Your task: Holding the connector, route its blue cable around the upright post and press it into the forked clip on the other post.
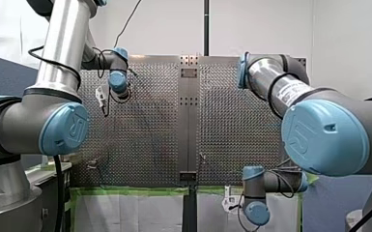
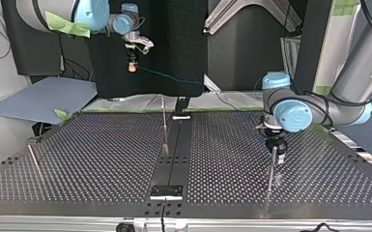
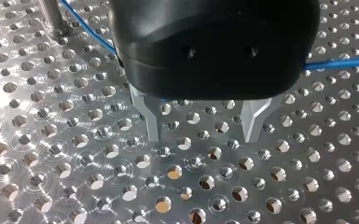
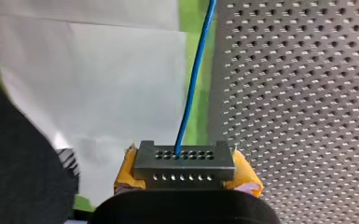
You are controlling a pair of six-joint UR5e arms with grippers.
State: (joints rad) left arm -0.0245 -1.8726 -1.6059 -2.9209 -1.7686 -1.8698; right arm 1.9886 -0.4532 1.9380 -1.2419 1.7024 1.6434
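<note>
My right gripper [image 4: 184, 170] is shut on a grey connector [image 4: 184, 163], held between its yellow pads [image 4: 245, 175] off the table's edge. A blue cable [image 4: 193, 79] runs away from the connector. In the top view my right gripper [image 2: 132, 66] hangs high at the back left, and the cable [image 2: 174, 76] slopes down from it. My left gripper [image 3: 200, 126] stands open just above the perforated plate with nothing between its metal fingers [image 3: 150, 116]. The cable [image 3: 340, 63] passes behind it, past a post [image 3: 51, 18]. In the top view my left gripper [image 2: 276, 157] is beside a thin post [image 2: 272, 176].
A thin upright post [image 2: 164, 128] stands at the table's middle by a black centre strip [image 2: 174, 154]. A slanted rod [image 2: 34, 162] is at the top view's left. Green tape [image 4: 198, 116] and a white surface [image 4: 98, 70] lie beyond the table's edge.
</note>
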